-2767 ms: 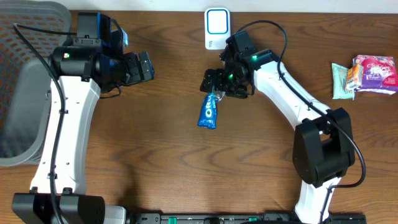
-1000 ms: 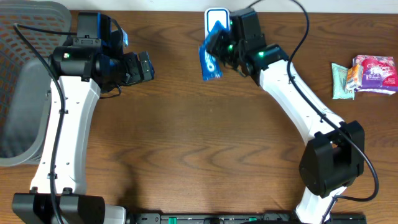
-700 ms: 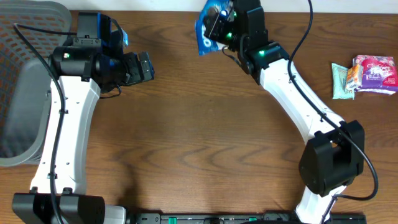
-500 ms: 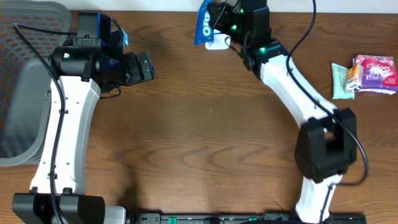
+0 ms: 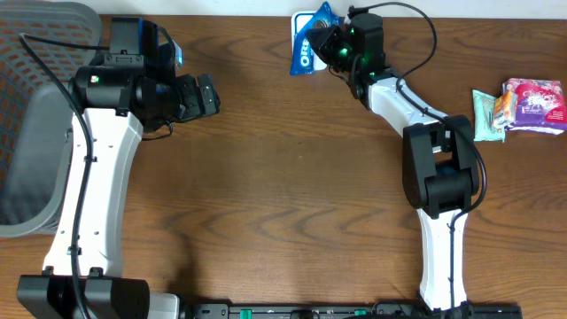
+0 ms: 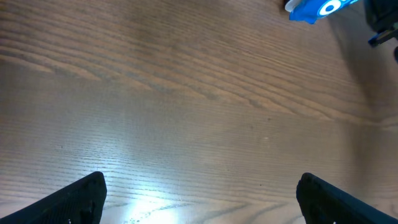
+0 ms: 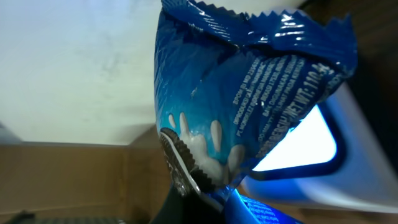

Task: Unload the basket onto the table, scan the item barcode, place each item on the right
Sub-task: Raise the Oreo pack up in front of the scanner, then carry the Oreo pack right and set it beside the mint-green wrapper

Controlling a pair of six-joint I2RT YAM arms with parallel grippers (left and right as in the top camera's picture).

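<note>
Stretching under both arms is a dark wooden table (image 5: 283, 195), a grey basket (image 5: 27, 133) sitting at its left edge. The right gripper (image 5: 326, 42) is pinching a blue Oreo packet (image 5: 306, 53), holding it over the white scanner (image 7: 298, 146) at the far edge; the left gripper (image 6: 202, 196) is hanging wide open, empty.

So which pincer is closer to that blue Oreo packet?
Right. The right pincer grips the Oreo packet itself; the left pincer hangs open, well away to the packet's left.
</note>
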